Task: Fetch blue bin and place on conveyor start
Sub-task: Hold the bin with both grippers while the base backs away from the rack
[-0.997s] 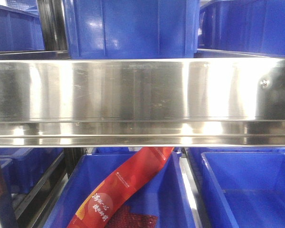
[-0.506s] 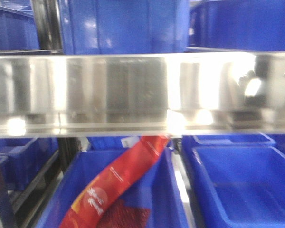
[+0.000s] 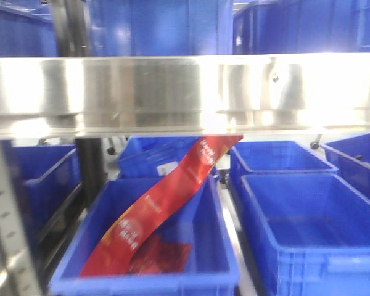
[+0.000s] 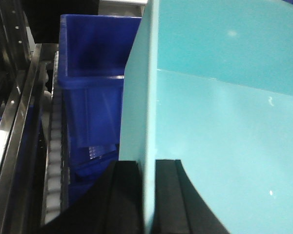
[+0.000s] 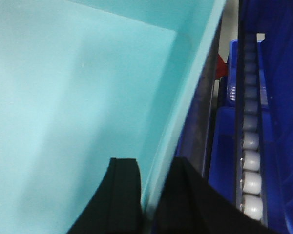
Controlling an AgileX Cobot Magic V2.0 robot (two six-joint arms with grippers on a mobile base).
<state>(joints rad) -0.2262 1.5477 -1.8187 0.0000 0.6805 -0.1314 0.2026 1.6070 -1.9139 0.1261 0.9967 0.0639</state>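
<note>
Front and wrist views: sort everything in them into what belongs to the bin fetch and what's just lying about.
Job: blue bin, pale turquoise; left gripper and right gripper, each clamped over one of its walls. Conveyor start not in view.
Lying about: royal-blue crates; red packet in one of them; steel shelf rail; roller track.

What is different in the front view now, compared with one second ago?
The view has drawn back: the steel shelf rail sits higher and looks thinner, and more of the royal-blue crates below show. The red packet lies in its crate as before.
</note>
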